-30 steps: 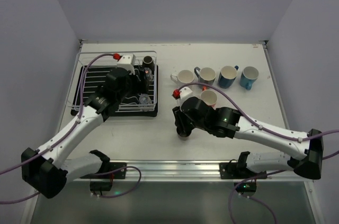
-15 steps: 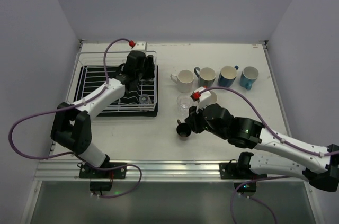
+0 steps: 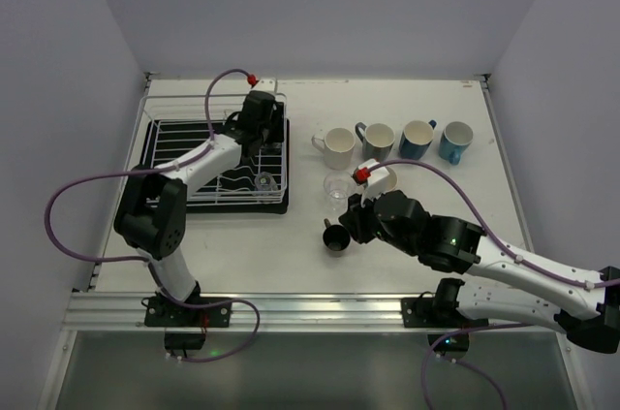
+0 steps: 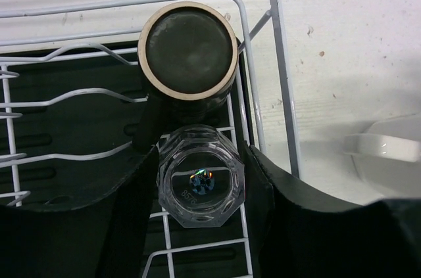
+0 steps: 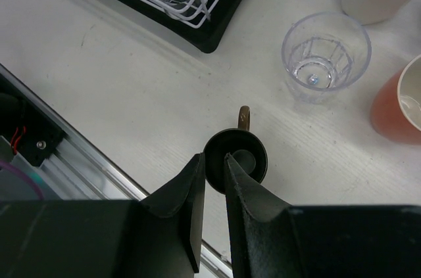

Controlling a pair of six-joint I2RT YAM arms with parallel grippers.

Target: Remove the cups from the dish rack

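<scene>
Tumbler (image 4: 200,176), frame centre, in rack (image 4: 284,94): light, slick, brittle glass; take by side walls. Left jaws spread astride it; right jaws nearly shut above brown cup (image 5: 247,160).

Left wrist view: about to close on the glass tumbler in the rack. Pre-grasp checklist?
1. left gripper open: ok.
2. glass tumbler between its fingers, roughly centred: ok.
3. Tumbler upside down and standing straight in the dish rack: ok.
4. Room from the rack brown cup: not ok. It sits right behind the tumbler, and its handle lies beside the left finger.
5. right gripper free of the table brown cup: ok. The fingers are above its rim.
</scene>
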